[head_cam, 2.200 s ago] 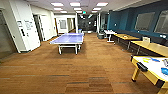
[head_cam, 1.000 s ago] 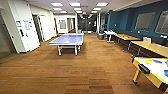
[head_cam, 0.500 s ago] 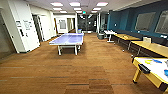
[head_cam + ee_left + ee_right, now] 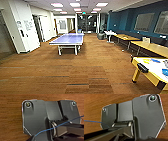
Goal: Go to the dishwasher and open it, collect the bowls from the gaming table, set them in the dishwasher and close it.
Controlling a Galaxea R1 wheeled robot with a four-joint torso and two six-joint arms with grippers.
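Observation:
The gaming table (image 4: 149, 75), with a glossy white top and yellow sides, stands at the right edge of the head view, and one corner of it is cut off. On its top lie small blue bowls (image 4: 155, 60) and a pale yellow one (image 4: 146, 61), too blurred to make out in detail. The dishwasher is out of view. In both wrist views the arms' dark plates hang over the brown wooden floor (image 4: 11, 119) (image 4: 95, 101).
A blue table-tennis table (image 4: 68, 39) stands mid-room ahead. Yellow-topped dining tables (image 4: 150, 46) line the dark blue right wall. A white wall block (image 4: 22, 27) juts in on the left. Wooden floor (image 4: 85, 70) stretches between them toward glass doors (image 4: 86, 23) at the far end.
The room looks almost the same across the frames, with only a slight shift of the whole view. Nothing in the room has moved.

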